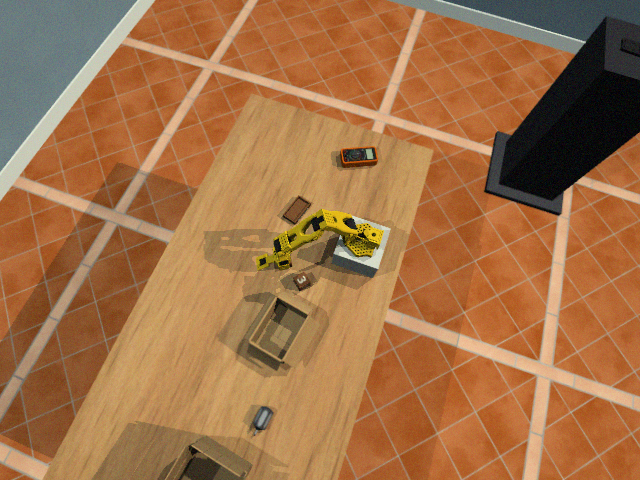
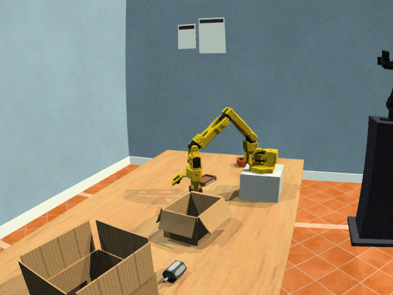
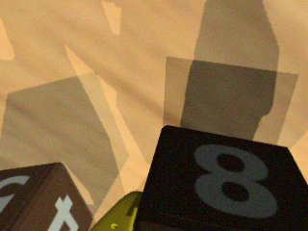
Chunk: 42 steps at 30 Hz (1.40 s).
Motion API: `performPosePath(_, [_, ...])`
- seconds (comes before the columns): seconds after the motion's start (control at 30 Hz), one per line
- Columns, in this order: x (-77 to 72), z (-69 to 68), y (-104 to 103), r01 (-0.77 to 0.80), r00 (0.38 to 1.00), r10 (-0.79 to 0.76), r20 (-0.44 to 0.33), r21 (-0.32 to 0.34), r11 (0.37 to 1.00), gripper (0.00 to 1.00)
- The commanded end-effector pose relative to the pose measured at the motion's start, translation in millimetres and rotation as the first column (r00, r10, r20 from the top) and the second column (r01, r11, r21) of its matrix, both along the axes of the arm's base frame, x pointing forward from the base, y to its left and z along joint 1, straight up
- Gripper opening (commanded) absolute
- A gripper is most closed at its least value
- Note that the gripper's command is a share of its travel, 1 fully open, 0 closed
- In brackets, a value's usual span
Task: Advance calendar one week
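A long wooden table [image 1: 170, 330] stands on a terracotta tile floor under blue walls, and my pincer [image 1: 272, 262] hangs low over its middle, clamped part-way shut on the dark cube [image 3: 221, 183], whose 8 faces the wrist camera. What matters next is where the tray [image 1: 296, 209] lies. In the top view it sits up and a little right of my pincer, on the far side of my forearm, with its long axis running from lower left to upper right, and I see no cube in it. I judge the carry to be a short swing back that way, with the digit kept upright. The second cube [image 1: 302, 280] rests on the table just down and right of my pincer, a 3 on top (in the wrist view it shows at lower left). By count there are two cubes, one tray, two open cardboard boxes [image 1: 281, 328], one multimeter [image 1: 358, 156], and two arms, the yellow one of which is mine.
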State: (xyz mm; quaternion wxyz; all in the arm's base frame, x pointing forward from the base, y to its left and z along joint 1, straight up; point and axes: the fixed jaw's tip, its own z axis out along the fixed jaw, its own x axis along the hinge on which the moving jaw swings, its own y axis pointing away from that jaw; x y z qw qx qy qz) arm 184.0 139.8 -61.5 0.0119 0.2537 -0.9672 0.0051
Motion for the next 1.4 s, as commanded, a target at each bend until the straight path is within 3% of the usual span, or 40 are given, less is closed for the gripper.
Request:
performPosePath(0.0, [1.5, -2.7, 3.4, 0.003, 1.000, -0.003, 0.011, 0.009, 1.000, 0.00])
performPosePath(0.87, [1.4, -10.0, 3.4, 0.003, 1.000, -0.003, 0.011, 0.009, 1.000, 0.00])
performPosePath(1.17, [1.4, -10.0, 3.4, 0.003, 1.000, -0.003, 0.011, 0.009, 1.000, 0.21])
performPosePath(1.37, [1.4, -10.0, 3.4, 0.003, 1.000, -0.003, 0.011, 0.009, 1.000, 0.24])
